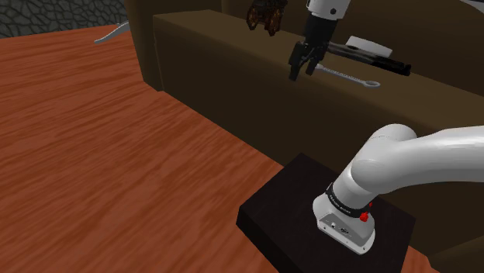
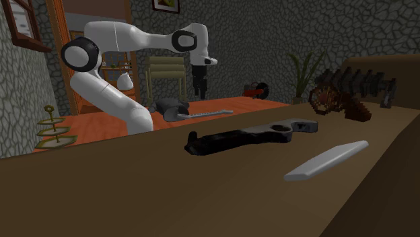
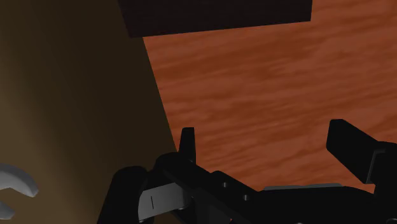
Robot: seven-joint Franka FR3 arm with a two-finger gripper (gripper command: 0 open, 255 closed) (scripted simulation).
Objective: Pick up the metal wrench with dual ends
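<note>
Fingers (image 1: 295,70) hang just right of the shoulder view's upper middle, spread apart with nothing between them. The wrench (image 1: 347,75) lies flat on the brown bench (image 1: 233,77) right beside them, its thin shank running away toward the right of the frame to a ring end. From the hand's camera, the gap between the fingers looks down on the wood floor (image 3: 267,76). The bench edge passes close by one finger, and the wrench's open end (image 3: 13,188) sits well out past that finger, so they are not over the tool yet. By my reading the step in hand is the line-up, and it wants care. Carry the hand in over the bench and along the shank, aiming for the plain stretch midway between the two heads, where the metal is narrowest and the balance best. Turn the wrist so the fingers straddle the shank crosswise, not lengthwise. Then come straight down until the tips nearly meet the bench, because a flat, low tool like this gives little to bite on and may skid out of a high pinch. Watch the black tool (image 1: 388,63) lying just behind the wrench and keep the far finger off it. Close squarely, then lift level.
</note>
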